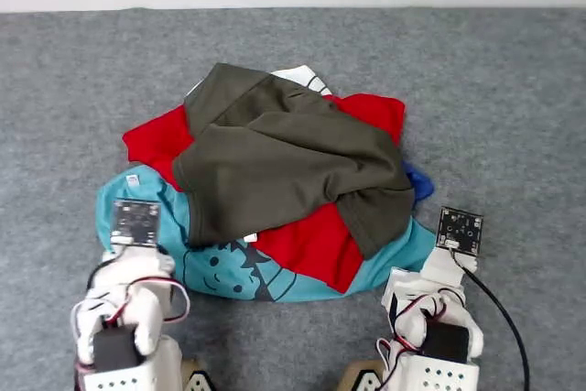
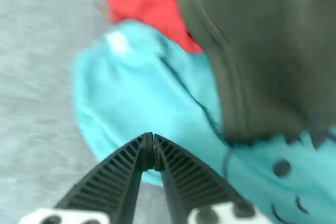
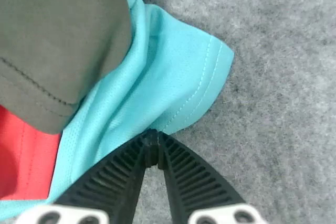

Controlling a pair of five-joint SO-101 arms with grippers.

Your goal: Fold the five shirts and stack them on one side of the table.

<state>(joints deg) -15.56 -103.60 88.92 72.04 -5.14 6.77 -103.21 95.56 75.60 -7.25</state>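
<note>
A heap of shirts lies mid-table. An olive shirt (image 1: 279, 153) tops it, over a red shirt (image 1: 316, 243), a turquoise shirt (image 1: 229, 267) with a cartoon face, a blue shirt (image 1: 418, 182) peeking out at the right, and a white one (image 1: 302, 76) at the back. My left gripper (image 2: 152, 153) is shut and holds nothing, hovering over the turquoise shirt's (image 2: 142, 108) near-left edge. My right gripper (image 3: 152, 148) is shut with nothing in it, at the hem of the turquoise sleeve (image 3: 178, 87) beside the olive sleeve (image 3: 58, 40).
Grey carpet-like table cover (image 1: 513, 98) spreads bare on both sides and behind the heap. Both arm bases (image 1: 128, 336) (image 1: 430, 336) stand at the near edge. A white wall runs along the back.
</note>
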